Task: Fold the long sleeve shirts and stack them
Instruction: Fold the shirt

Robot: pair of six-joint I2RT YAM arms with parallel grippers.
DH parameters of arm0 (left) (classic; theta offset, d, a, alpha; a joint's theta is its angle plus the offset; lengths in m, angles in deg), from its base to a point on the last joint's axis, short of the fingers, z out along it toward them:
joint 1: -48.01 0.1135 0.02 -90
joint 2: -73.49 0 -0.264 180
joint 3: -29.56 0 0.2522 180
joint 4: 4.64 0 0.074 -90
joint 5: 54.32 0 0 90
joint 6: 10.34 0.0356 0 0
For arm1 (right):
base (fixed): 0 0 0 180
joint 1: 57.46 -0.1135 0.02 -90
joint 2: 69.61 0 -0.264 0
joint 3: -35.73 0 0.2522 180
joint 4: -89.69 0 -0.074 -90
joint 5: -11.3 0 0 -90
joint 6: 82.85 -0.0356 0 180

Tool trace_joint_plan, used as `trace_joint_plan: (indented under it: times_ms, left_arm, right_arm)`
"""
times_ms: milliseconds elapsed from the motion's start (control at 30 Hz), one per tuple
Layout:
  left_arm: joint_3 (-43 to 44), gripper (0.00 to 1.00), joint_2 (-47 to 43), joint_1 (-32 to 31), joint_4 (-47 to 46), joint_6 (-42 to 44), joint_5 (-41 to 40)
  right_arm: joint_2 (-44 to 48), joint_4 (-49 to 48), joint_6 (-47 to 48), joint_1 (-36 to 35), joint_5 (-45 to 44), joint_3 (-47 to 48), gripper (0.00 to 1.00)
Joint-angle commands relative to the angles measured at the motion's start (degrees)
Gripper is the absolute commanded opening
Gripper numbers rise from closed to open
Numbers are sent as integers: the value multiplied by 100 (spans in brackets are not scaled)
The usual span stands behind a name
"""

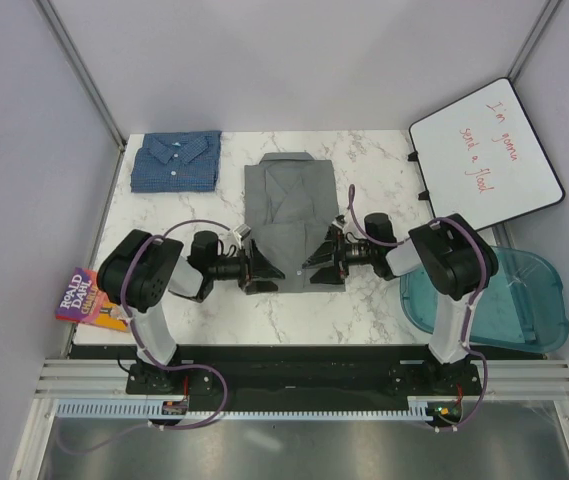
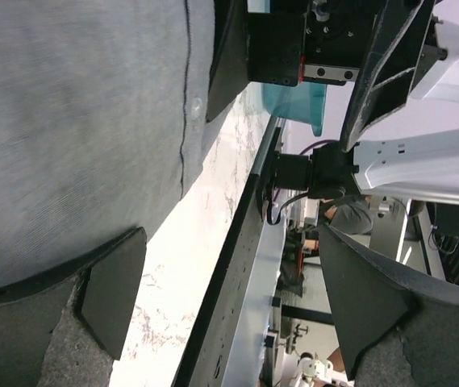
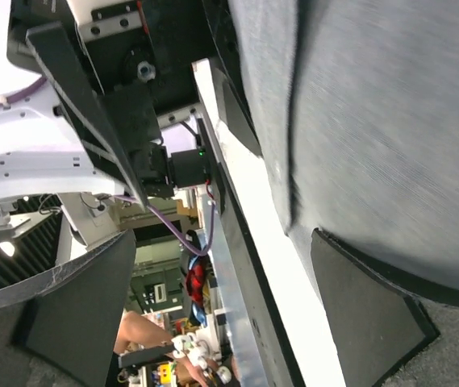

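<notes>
The plain grey shirt (image 1: 286,205) lies partly folded, collar to the back, in the middle of the marble table (image 1: 374,165). The blue checked shirt (image 1: 176,161) lies folded at the back left. My left gripper (image 1: 264,268) is at the grey shirt's near left corner and my right gripper (image 1: 319,262) at its near right corner; they face each other. Both are open wide. In the left wrist view one finger (image 2: 110,297) lies against the edge of the grey shirt (image 2: 68,121). In the right wrist view one finger (image 3: 366,310) does the same on the grey shirt (image 3: 390,121). Neither holds cloth.
A whiteboard (image 1: 489,150) with red writing leans at the back right. A teal bin (image 1: 509,290) sits on the table's near right corner. A colourful paperback book (image 1: 89,298) lies at the near left corner. The opposite arm fills the top of each wrist view.
</notes>
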Motion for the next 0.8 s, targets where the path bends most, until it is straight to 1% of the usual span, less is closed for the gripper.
trace_joint_plan:
  times_ms: [0,33,67,133,167,200,233,267,300,333,367,400,433,467,500,533,567,600,633,667,700,733,767]
  left_arm:
    - [-181,94,-43,449,618,373,-275]
    - [-234,94,-114,512,732,495,-214]
    - [-260,93,-375,573,1038,584,-162]
    - [-330,91,-771,749,1347,916,153]
    - [-313,91,-1391,802,1905,1084,269]
    - [-270,91,-1728,872,2268,1538,452]
    - [-8,90,-2123,873,2846,1934,524]
    - [247,90,-2780,864,4313,2530,525]
    - [493,89,-3125,777,5067,3736,351]
    - [922,88,-3381,706,5710,4392,227]
    - [1178,86,-3593,601,6395,5130,-53]
    - [1355,84,-4056,243,7133,5955,-1039]
    - [1461,84,-4235,75,7175,6259,-1431]
    - [1549,82,-4376,-571,7367,6636,-1905]
    - [1602,80,-4490,-926,7517,7197,-2980]
    - [1594,79,-4509,-1242,7518,7342,-3504]
    - [1594,74,-4491,-1768,7527,7526,-3884]
    - [1524,72,-4491,-2060,7519,8007,-4584]
    - [1428,70,-4517,-2333,7397,8264,-4913]
    - [1279,69,-4552,-2866,7221,8806,-5560]
    - [982,68,-4535,-3115,6846,9063,-5853]
    - [848,67,-4518,-3318,6685,9266,-6074]
    - [656,67,-4465,-3659,6483,9555,-6398]
  right_arm:
    - [-4,1936,1451,387,-320,-199,98]
    - [49,2209,1923,388,-268,-120,98]
    - [197,2820,2136,396,-215,55,98]
    - [487,3412,2601,396,-83,214,98]
    - [863,4077,3083,396,-39,398,98]
    - [1067,4423,3340,396,49,513,98]
    - [1277,4757,3586,396,41,662,98]
    - [1619,5282,4006,396,6,1029,98]
    - [1762,5444,4150,396,-38,1224,98]
    - [1920,5576,4282,396,-91,1417,98]
    - [1930,5778,4544,388,-204,1837,98]
    - [1904,5901,4703,353,-371,2058,98]
    - [1756,6129,4879,318,-529,2478,98]
    - [1632,6262,5185,265,-679,2691,92]
    - [1501,6324,5275,195,-793,2894,88]
    - [1247,6333,5320,151,-881,3209,83]
    - [1105,6333,5364,107,-995,3351,71]
    - [973,6316,5416,2,-1075,3492,64]
    - [685,6316,5451,-51,-1206,3763,58]
    - [534,6324,5513,-104,-1268,3887,49]
    - [263,6316,5609,-192,-1321,4089,45]
    - [112,6316,5671,-245,-1391,4187,42]
    - [-20,6316,5732,-332,-1418,4283,37]
